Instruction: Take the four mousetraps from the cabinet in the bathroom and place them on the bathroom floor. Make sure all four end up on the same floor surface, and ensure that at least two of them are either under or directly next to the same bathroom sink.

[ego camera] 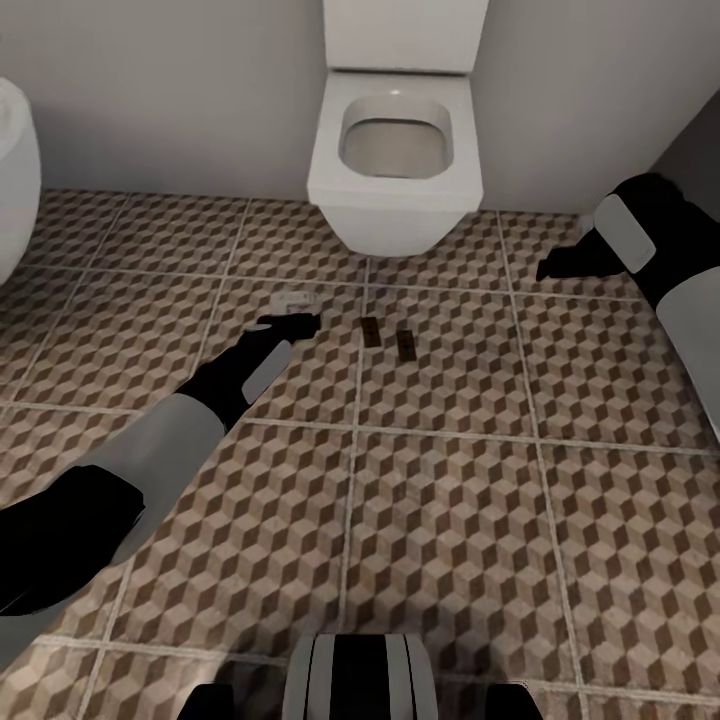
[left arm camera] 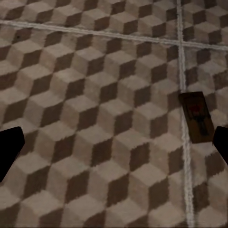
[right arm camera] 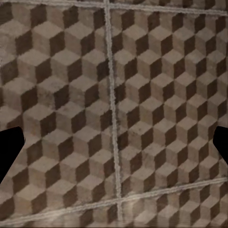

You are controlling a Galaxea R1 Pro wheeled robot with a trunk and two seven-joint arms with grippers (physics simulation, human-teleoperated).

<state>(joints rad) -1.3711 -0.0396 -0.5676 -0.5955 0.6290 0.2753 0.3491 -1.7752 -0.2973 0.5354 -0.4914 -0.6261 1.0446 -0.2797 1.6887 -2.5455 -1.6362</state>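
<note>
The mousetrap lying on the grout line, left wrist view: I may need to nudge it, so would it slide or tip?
The mousetrap lies flat and thin on the bathroom floor, so it would probably slide, not tip. It looks like a stiff, light board.

Bathroom here, plain pale grey wall [ego camera: 180,90] running across the back. White toilet [ego camera: 395,165] hung against that wall, seat up, squared bowl open, cistern [ego camera: 405,35] rising above it. Left of the toilet, well apart, a curved white fixture [ego camera: 15,180] cut off at the edge, too little showing to name. Right of the toilet, a darker grey panel [ego camera: 695,150] angling in. Below and in front of the toilet, large square tiles [ego camera: 450,520] in a brown, beige and white cube print, pale grout lines crossing. Light soft and even, faint shadow under the toilet bowl.
</note>
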